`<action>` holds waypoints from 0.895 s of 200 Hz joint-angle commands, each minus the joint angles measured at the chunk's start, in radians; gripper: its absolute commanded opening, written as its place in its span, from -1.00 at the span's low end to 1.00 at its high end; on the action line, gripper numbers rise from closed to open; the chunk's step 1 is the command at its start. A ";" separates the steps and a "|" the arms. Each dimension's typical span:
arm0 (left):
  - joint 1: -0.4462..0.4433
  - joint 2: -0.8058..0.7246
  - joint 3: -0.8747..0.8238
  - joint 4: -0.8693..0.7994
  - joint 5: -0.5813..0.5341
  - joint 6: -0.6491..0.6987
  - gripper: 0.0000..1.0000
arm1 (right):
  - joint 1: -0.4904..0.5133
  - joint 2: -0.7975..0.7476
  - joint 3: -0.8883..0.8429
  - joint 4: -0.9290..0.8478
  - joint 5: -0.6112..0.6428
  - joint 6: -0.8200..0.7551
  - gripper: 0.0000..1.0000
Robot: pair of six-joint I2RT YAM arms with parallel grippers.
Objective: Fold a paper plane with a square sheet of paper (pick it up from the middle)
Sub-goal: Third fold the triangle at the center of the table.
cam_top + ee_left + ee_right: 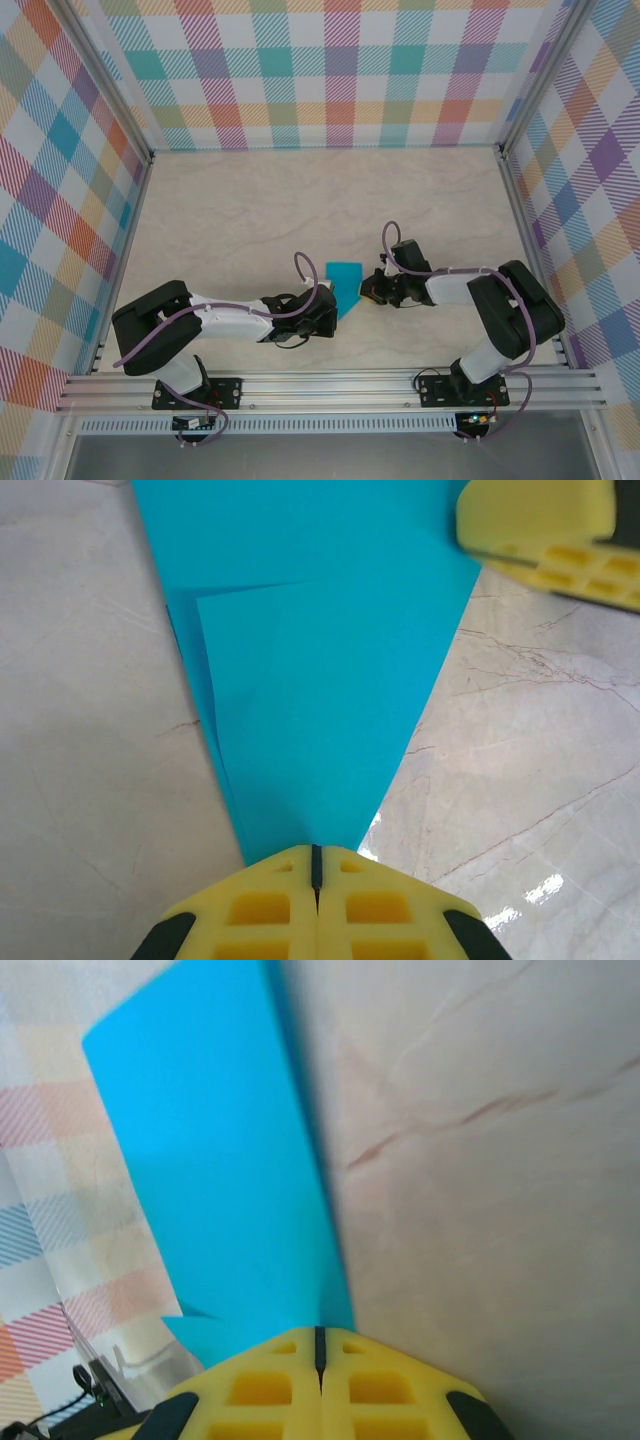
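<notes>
Narrow teal-blue folded paper plane (345,278) lies midway along the table's (250,210) near edge. Left pincer (316,860) is clamped shut on its tip, right pincer (320,1342) on its side edge. Opposed pulls could tear or unfold it.

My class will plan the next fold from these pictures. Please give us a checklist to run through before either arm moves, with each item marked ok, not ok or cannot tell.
1. Left gripper is shut at the narrow tip of the paper plane: ok.
2. Right gripper is shut at the plane's edge: ok.
3. Paper is truly pinched between the fingers, not just pressed under them: cannot tell.
4. The two grippers are apart from each other, with the plane between them: ok.
5. Plane rests on the table with its folded layers lying flat: cannot tell.
</notes>
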 commanded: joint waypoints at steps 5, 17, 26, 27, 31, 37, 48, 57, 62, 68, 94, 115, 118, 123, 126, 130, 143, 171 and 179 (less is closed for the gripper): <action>-0.011 0.042 -0.053 -0.134 0.002 -0.002 -0.95 | -0.049 0.001 -0.010 -0.027 0.024 -0.038 -0.91; -0.011 0.043 -0.050 -0.132 0.007 0.000 -0.95 | -0.050 -0.022 -0.009 -0.019 -0.002 -0.042 -0.91; -0.011 0.043 -0.048 -0.134 0.009 0.001 -0.95 | -0.050 -0.045 -0.009 -0.022 -0.021 -0.039 -0.91; -0.012 0.043 -0.048 -0.134 0.009 0.001 -0.95 | -0.049 -0.048 -0.009 -0.022 -0.022 -0.039 -0.91; -0.011 0.043 -0.047 -0.134 0.011 0.000 -0.95 | -0.049 -0.063 -0.010 -0.026 -0.029 -0.036 -0.91; -0.011 0.043 -0.046 -0.133 0.011 0.000 -0.95 | -0.047 -0.083 -0.013 -0.028 -0.035 -0.031 -0.90; -0.010 0.044 -0.047 -0.130 0.014 0.000 -0.95 | -0.038 -0.133 -0.020 -0.038 -0.032 -0.016 -0.88; -0.011 0.045 -0.045 -0.130 0.015 0.001 -0.95 | -0.026 -0.164 -0.022 -0.049 -0.028 -0.016 -0.87; -0.011 0.046 -0.043 -0.131 0.016 0.002 -0.95 | -0.014 -0.181 -0.018 -0.062 -0.024 -0.015 -0.86; -0.011 0.047 -0.040 -0.132 0.017 0.003 -0.95 | 0.000 -0.193 -0.015 -0.071 -0.021 -0.013 -0.86; -0.011 0.050 -0.035 -0.132 0.023 0.006 -0.95 | 0.090 -0.181 0.020 -0.090 -0.012 -0.005 -0.84; -0.011 0.046 -0.032 -0.135 0.024 0.007 -0.94 | 0.167 -0.104 0.058 -0.067 -0.008 -0.002 -0.85; -0.011 0.046 -0.032 -0.135 0.024 0.006 -0.95 | 0.175 -0.092 0.061 -0.056 -0.014 -0.001 -0.85; -0.011 0.044 -0.031 -0.136 0.024 0.009 -0.94 | 0.183 -0.071 0.064 -0.029 -0.031 0.000 -0.85; -0.011 0.044 -0.029 -0.137 0.025 0.009 -0.94 | 0.186 -0.058 0.063 -0.015 -0.041 0.005 -0.86; -0.011 0.043 -0.028 -0.140 0.025 0.009 -0.94 | 0.187 -0.040 0.063 0.007 -0.053 0.011 -0.85; -0.011 0.038 -0.025 -0.144 0.027 0.011 -0.94 | 0.189 0.011 0.073 0.017 -0.065 0.017 -0.88; -0.011 0.021 -0.017 -0.152 0.027 0.011 -0.93 | 0.189 0.076 0.066 0.002 -0.029 0.005 -0.92; -0.012 0.015 -0.010 -0.159 0.027 0.011 -0.92 | 0.189 0.088 0.061 0.003 -0.028 0.002 -0.94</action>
